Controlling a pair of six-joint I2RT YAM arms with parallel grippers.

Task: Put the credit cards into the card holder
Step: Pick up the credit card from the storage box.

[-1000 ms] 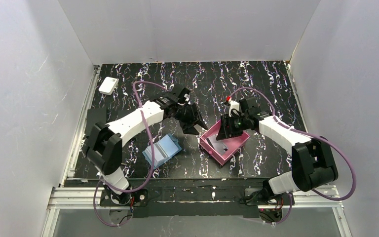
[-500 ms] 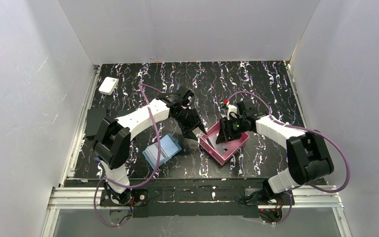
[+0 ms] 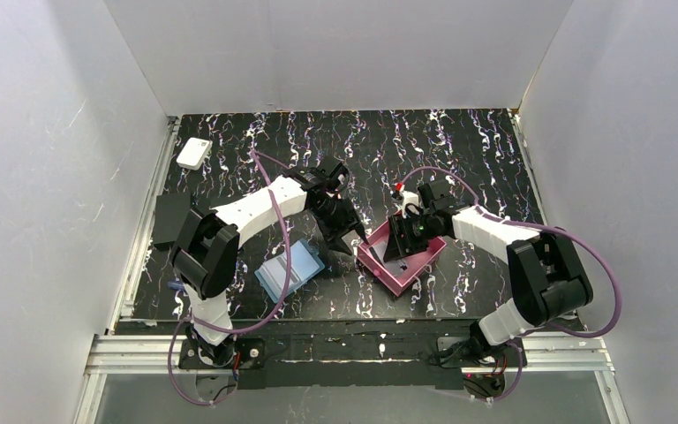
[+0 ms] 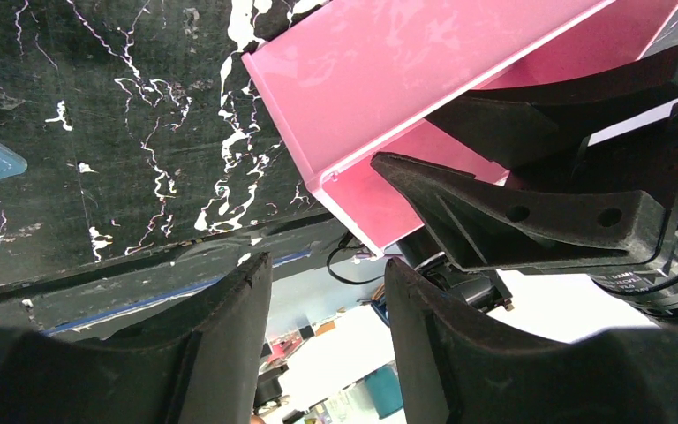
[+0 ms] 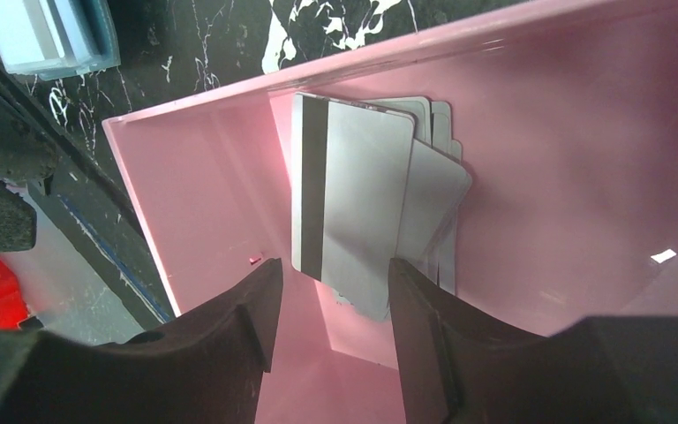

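Arms: two, both reaching in toward the middle of the table (image 3: 459, 150).
Tray: one pink square tray (image 3: 378, 274), sitting right of center and turned cornerwise to the arms.
Cards: a small fanned stack of grey cards (image 5: 353, 194) lying flat on the tray floor, up against one wall. The top one has a dark stripe down its long edge, a second one is skewed out from under it, and at least three more edges peek out behind. So five for sure, maybe more, can't pin it down.
Card holder: one blue card holder (image 3: 290, 269), lying open on the table left of the tray, not touching it, pale slotted pockets facing up. No card shows in it.
Left end effector: the left end effector (image 4: 327, 274) hangs just outside the tray's near-left corner, fingers about halfway apart with nothing between them.
Right end effector: the right end effector (image 5: 331, 274) is down inside the tray, right over the near end of the card stack, fingers parted about half and not clamped on anything I can see.
Other stuff: one little white box (image 3: 194, 153) at the far left corner, plus one black slab (image 3: 169, 219) at the left edge of the table.
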